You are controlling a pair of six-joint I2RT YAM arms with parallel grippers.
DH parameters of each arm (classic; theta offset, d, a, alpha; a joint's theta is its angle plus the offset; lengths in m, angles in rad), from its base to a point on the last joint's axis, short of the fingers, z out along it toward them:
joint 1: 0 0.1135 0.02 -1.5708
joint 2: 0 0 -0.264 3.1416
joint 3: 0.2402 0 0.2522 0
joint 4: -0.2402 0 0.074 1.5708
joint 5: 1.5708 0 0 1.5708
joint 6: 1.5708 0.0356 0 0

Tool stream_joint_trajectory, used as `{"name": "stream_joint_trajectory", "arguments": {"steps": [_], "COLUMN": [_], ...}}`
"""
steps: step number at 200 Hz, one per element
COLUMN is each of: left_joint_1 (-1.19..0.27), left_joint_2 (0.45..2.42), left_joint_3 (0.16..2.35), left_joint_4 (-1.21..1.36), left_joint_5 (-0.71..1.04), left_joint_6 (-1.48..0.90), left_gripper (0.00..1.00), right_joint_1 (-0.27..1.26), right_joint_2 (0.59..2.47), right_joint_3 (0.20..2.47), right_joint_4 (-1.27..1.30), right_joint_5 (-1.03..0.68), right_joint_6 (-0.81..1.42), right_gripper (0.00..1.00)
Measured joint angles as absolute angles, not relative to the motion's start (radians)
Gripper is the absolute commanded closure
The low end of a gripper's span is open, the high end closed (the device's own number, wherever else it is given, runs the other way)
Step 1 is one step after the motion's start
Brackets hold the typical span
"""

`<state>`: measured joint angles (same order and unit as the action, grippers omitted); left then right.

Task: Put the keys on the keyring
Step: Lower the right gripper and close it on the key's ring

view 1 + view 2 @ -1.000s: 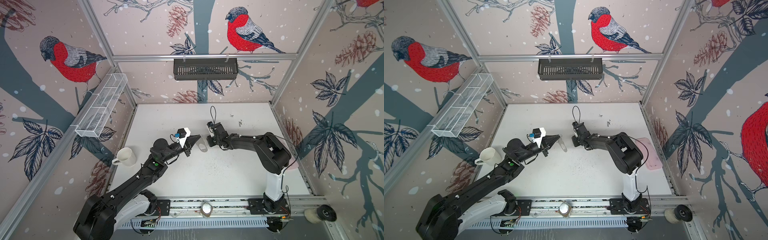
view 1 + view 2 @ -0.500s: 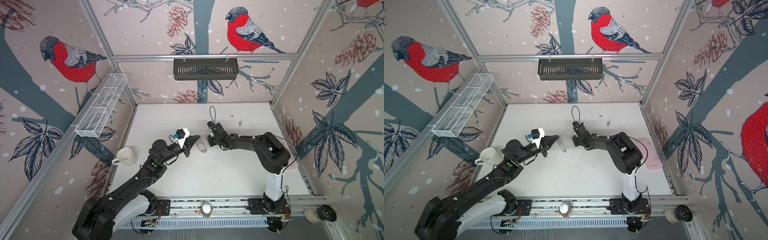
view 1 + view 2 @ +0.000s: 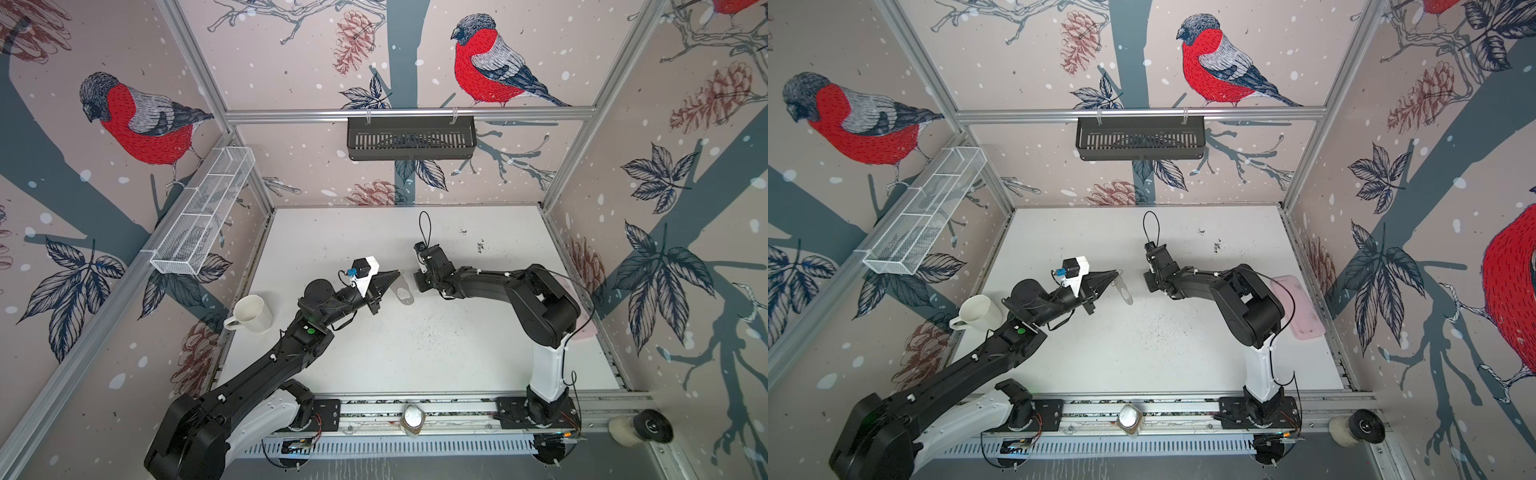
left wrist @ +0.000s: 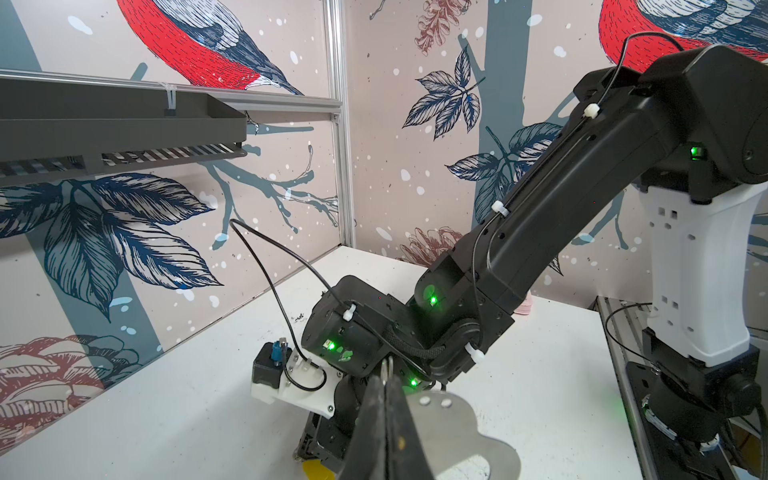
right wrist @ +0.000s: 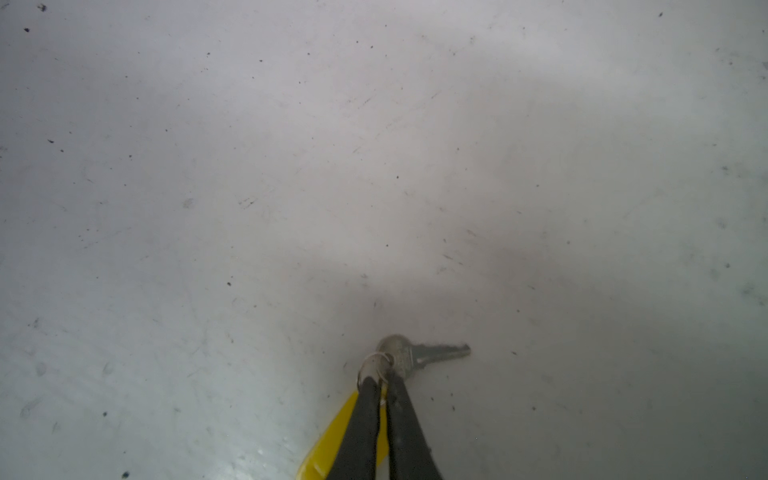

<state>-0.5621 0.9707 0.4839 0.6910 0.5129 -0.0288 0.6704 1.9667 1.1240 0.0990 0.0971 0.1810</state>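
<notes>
In both top views the keys cannot be seen at all: the right arm's wrist covers the spot, and the right gripper point(image 3: 420, 282) shows only as a dark block pointing down at the table. The right wrist view fills that in. There the two dark fingers point(image 5: 365, 415) stand nearly together, pinching the small wire loop that joins the metal key to its yellow tag, with the keys point(image 5: 409, 355) lying on the table just past the fingertips. The tag runs under the fingers and is cut off at the frame edge, so its shape is unclear.

The left gripper point(image 4: 386, 386) is closed tight, and the left wrist view shows the flat metal keyring point(image 4: 461, 428) clamped between its fingers, sticking out to one side with two small holes near its edge. The plate's lower part leaves the frame. In a top view the keyring point(image 3: 404, 291) is a pale, glaring sliver, tilted, with the left gripper point(image 3: 395, 276) at its upper end.

The table point(image 3: 415, 349) is white, scuffed and speckled with dark marks. Walls with red-breasted birds and pine cones enclose it. A white mug point(image 3: 251, 313) stands at the left edge, a black basket point(image 3: 411, 139) hangs on the back rail, a wire shelf point(image 3: 203, 216) on the left wall. A pink tray point(image 3: 1298, 307) shows clearly in a top view; the right arm mostly hides it elsewhere
</notes>
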Motion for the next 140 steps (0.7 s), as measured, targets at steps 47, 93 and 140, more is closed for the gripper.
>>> {"name": "stream_joint_trajectory", "arguments": {"steps": [47,93,140], "left_joint_1": [-0.562,-0.562,-0.562], "left_joint_2": [0.970,0.970,0.963], "left_joint_3": [0.484,0.484,0.483], "left_joint_4": [0.691,0.691,0.691], "left_joint_5": [0.513,0.513,0.513], "left_joint_6": [-0.029,-0.029,-0.028], "left_gripper": [1.00,1.00,1.00], "right_joint_1": [0.674,0.678,0.680], "right_joint_2": [1.955,1.963,1.974], "right_joint_3": [1.121,1.130,1.142], "right_joint_4": [0.101,0.099,0.091], "right_joint_5": [0.100,0.105,0.107], "right_joint_6": [0.181,0.181,0.181], "right_gripper": [0.74,0.73,0.75]}}
